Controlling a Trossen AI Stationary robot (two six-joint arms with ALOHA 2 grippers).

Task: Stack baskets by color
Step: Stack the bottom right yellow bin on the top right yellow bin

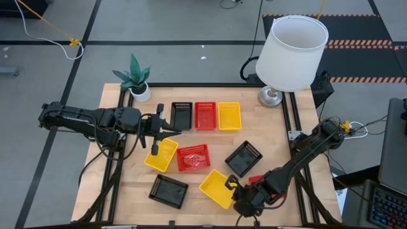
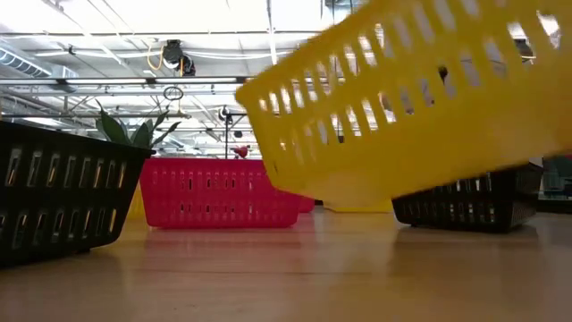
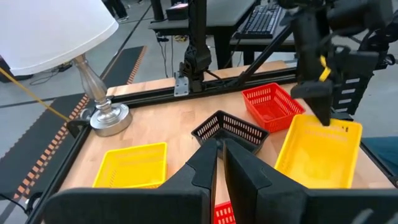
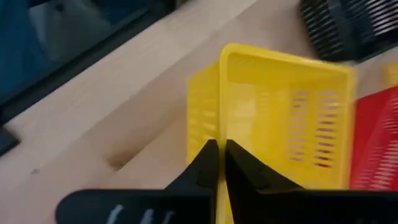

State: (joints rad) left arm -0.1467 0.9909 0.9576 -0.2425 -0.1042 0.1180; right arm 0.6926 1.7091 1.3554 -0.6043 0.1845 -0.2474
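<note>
My right gripper is shut on a yellow basket near the table's front edge. In the low view this basket hangs tilted above the wood. My left gripper is shut on nothing, above another yellow basket left of centre. A black, a red and a yellow basket stand side by side at the far edge. A red basket and two black ones rest flat on the table. My right gripper pinches the yellow basket's side wall at its rim, on the side nearest my right arm, with one finger outside and one inside. The fingers slant down from the table's right. The basket is tilted, and what shows of it is clear of the table.
A white lampshade on a metal foot stands at the far right corner and a potted plant at the far left. A third red basket shows beyond the black one in the left wrist view. Bare wood lies along the front left edge.
</note>
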